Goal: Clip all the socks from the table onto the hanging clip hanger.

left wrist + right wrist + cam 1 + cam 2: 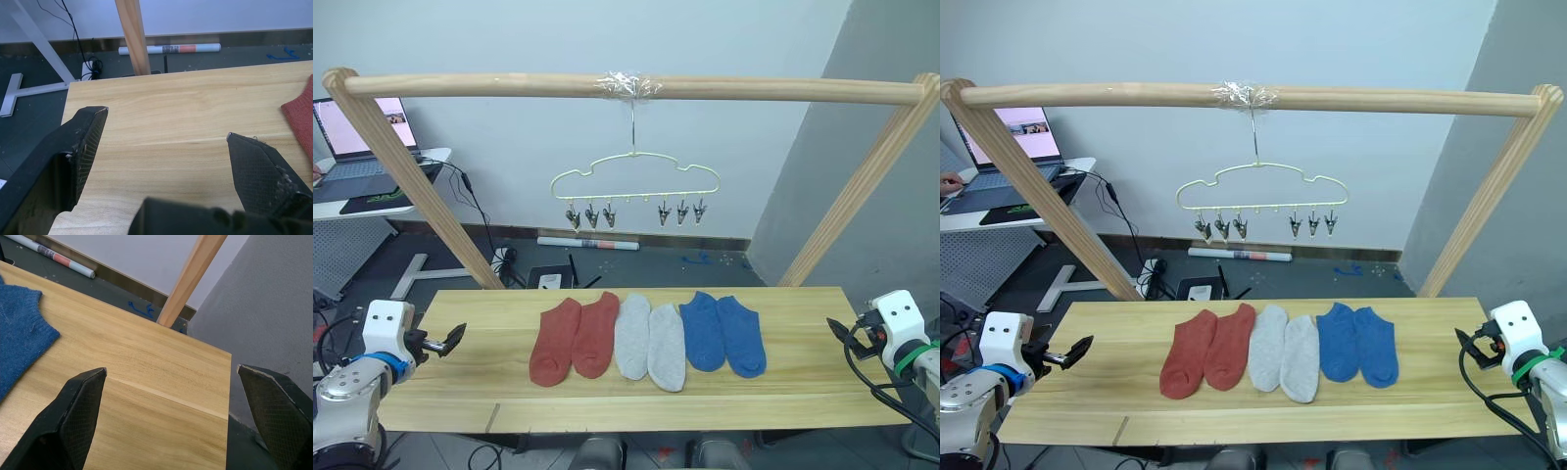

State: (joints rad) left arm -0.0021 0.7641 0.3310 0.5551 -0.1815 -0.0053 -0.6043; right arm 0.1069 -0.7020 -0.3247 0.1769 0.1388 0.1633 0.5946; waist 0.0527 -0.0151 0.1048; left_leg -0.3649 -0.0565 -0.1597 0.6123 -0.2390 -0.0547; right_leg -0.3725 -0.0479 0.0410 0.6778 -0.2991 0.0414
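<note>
Six socks in a row mid-table, toes near, cuffs far: two rust-red socks (573, 339) on the left, two light grey socks (650, 344) in the middle, two blue socks (723, 335) on the right. Neighbours touching or slightly overlapping along the sides. All flat on the table (489, 401), none clipped yet.

Clip hanger (636, 180) up behind, hooked on the wooden pole frame (480, 86) at the taped spot, approx. level. Six clips (590, 215) in two groups of three, all empty, hanging jaws down.

Left gripper (452, 339) over the left end of the table, well apart from the red pair, spread wide, nothing held. Right gripper (176, 421) at the right table end, near the edge, likewise wide and empty; blue knit visible in its wrist view, not touching.

Handling, judged only: soft knit, very light, floppy, no stiffness, so likely to droop and fold once lifted. Not fragile, not slippery; fabric may drag on the wood and pull its neighbour along. Best hold prob. at the cuff, far end, pinching both layers, so the cuff edge stands free for a clip. Outer socks first, w/ the nearer arm. Risk: grabbing two at once where they overlap; hanger prob. swings when a clip is pushed.
</note>
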